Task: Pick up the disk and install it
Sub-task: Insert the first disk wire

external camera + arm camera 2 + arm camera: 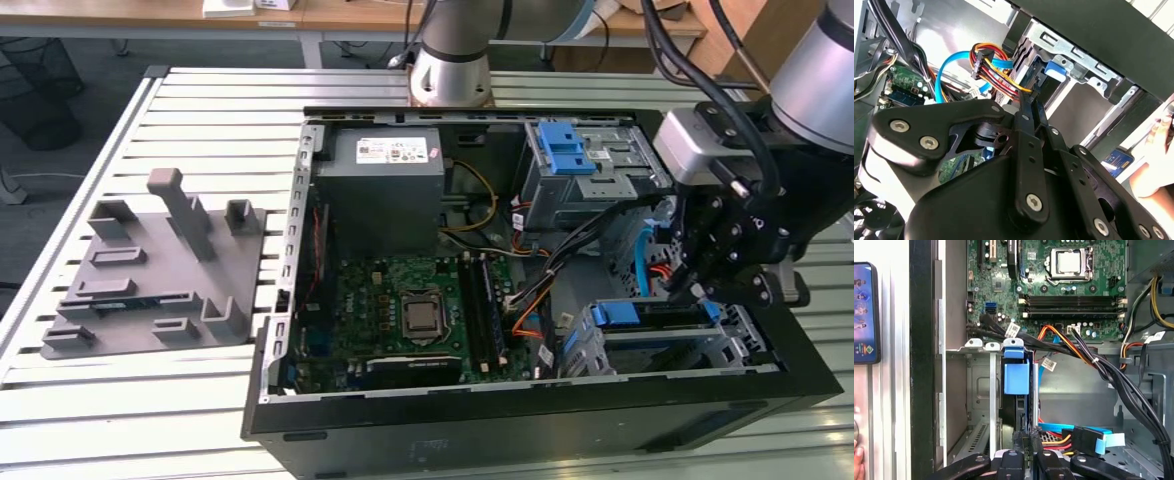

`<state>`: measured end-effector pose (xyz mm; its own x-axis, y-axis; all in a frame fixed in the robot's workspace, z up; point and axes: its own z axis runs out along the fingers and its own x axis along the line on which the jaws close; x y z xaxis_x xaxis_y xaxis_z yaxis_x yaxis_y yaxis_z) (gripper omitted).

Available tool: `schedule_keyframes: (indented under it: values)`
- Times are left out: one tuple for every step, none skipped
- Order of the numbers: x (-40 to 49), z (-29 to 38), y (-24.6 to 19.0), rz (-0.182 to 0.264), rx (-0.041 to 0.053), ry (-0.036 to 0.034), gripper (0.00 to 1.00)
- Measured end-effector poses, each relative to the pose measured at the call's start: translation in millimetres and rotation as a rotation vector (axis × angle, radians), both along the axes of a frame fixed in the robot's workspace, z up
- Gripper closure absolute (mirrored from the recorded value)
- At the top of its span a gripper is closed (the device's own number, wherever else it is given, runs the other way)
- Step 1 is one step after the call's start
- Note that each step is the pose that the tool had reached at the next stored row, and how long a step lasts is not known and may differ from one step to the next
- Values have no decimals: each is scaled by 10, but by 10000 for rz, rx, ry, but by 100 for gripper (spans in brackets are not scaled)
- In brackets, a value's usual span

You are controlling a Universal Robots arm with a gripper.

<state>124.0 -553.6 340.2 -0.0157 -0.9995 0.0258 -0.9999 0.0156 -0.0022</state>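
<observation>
The disk (641, 316) sits in the lower drive cage (721, 350) at the front right corner of the open computer case. Its blue end (1016, 376) shows in the cage slot in the first wrist view, and also as a blue tab (1056, 70) in the second wrist view. My gripper (691, 292) hangs just above that cage, over the disk's rear end. Its fingers (1026, 437) lie close together and shut, with nothing showing between them, and the tips (1029, 100) point at the cage.
Orange, yellow and blue cables (1074, 347) run close beside the fingers. The motherboard (414, 310), grey power supply (387, 165) and upper cage with its blue latch (567, 150) fill the case. A grey fixture block (147, 270) lies to the exterior view's left. A person's hand (1154, 165) and a phone (864, 312) are beside the case.
</observation>
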Motion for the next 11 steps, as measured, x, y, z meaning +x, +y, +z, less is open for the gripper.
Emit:
schedule_keyframes:
  values:
    - [1,-2,0,-2,0,45,83]
    - [2,-4,0,-2,-1,72,83]
    - [5,-8,0,-3,0,90,83]
    - [11,-13,-1,-4,1,107,83]
    - [18,-17,-1,-4,1,125,83]
    - [25,-21,0,-4,1,144,83]
    - [33,-26,0,-4,4,162,83]
    - [38,-30,0,-4,4,178,83]
    - [38,-36,1,-4,6,183,83]
    - [37,-38,0,-5,4,187,83]
    - [38,-41,0,-5,3,193,83]
